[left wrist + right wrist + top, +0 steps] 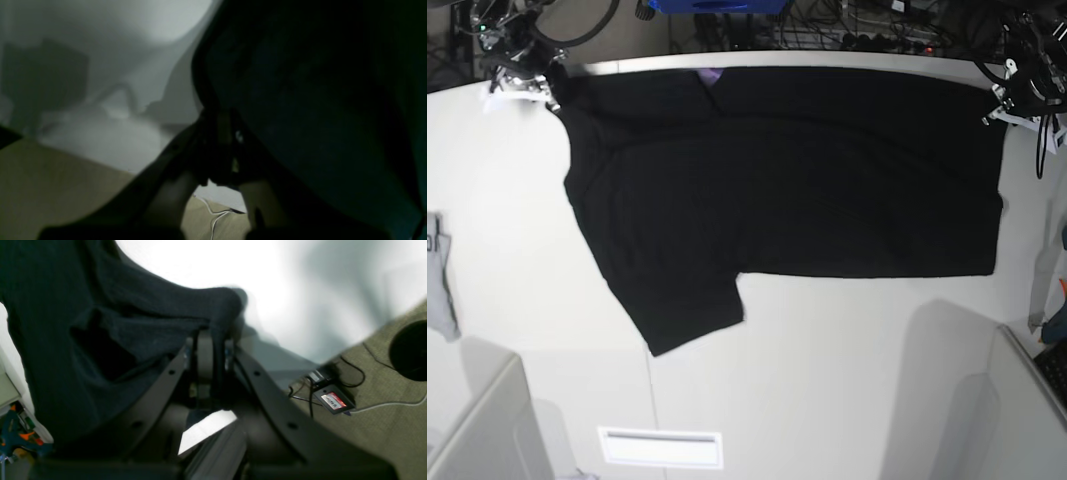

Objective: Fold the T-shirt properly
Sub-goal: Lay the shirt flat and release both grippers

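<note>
The black T-shirt point(777, 190) lies stretched sideways across the far half of the white table point(847, 360). Its purple collar inside point(712, 75) is at the far edge, and one sleeve point(687, 310) points toward the front. My right gripper point(537, 88) is shut on the shirt's far left corner. In the right wrist view, my right gripper point(210, 340) pinches a fold of the black cloth point(83, 340). My left gripper point(999, 105) is shut on the far right corner. In the dark left wrist view, my left gripper point(220, 133) holds the cloth point(317, 100).
A small grey cloth item point(439, 275) lies at the table's left edge. Grey partition panels stand at the front left point(477, 430) and front right point(1027, 420). Cables and gear crowd the area behind the table. A black device with a red label point(333, 400) lies on the carpet.
</note>
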Robot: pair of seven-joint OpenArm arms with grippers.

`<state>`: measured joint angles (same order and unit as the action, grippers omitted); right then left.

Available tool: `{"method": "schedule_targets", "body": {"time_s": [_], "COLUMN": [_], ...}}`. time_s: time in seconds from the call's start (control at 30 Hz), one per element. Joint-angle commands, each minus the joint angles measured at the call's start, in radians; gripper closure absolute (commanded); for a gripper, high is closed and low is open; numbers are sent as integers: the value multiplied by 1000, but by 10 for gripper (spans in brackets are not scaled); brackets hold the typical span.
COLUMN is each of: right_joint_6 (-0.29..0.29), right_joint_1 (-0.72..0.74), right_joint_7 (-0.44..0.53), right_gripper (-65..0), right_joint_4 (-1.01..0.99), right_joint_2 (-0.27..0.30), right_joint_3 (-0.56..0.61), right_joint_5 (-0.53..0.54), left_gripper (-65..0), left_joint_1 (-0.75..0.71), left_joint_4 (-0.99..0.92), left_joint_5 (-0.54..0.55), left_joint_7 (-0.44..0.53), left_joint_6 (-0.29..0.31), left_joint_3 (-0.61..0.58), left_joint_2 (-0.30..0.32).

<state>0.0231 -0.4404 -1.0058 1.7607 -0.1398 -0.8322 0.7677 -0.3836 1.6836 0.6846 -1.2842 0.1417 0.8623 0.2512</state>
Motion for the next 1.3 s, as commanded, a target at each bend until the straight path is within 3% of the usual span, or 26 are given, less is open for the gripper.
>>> {"method": "schedule_targets", "body": {"time_s": [0.0,0.3,0.73,0.77,0.8,0.93,0.97,1.03,1.17,1.23,1.27], "right_joint_6": [1,-9,-10,-10,-10,-10,-10,-10,-5,-1,-1], "right_joint_1": [-11,-62,-67,-73,-77,-93,-97,-107,-104,-87,-68], "right_joint_7": [3,32,37,37,37,57,80,118,166,195,199], "right_gripper": [0,0,0,0,0,-215,-234,-236,-236,-236,-236], "right_joint_4": [14,78,75,77,77,78,80,89,153,183,192], "right_joint_2": [6,1,1,1,1,1,1,1,7,27,47], "right_joint_3": [-5,-6,-2,0,-2,-6,-6,-6,-3,7,14], "right_joint_5": [-6,75,77,78,82,83,83,77,75,75,75], "left_gripper": [0,0,0,-77,-201,-538,-587,-625,-586,-512,-438], "left_joint_1": [-7,-39,-93,-94,-104,-101,-99,-82,-64,-56,-41], "left_joint_4": [10,8,19,19,17,20,20,23,86,137,160], "left_joint_5": [-6,-9,-4,-4,-4,-3,-3,-3,-3,-1,-1], "left_joint_7": [7,4,2,2,2,2,2,4,4,5,5], "left_joint_6": [2,0,-1,-1,-1,-1,-1,0,2,2,2], "left_joint_3": [7,11,13,19,39,131,150,173,226,225,225], "left_joint_2": [15,13,12,12,12,1,6,7,7,7,4]}}
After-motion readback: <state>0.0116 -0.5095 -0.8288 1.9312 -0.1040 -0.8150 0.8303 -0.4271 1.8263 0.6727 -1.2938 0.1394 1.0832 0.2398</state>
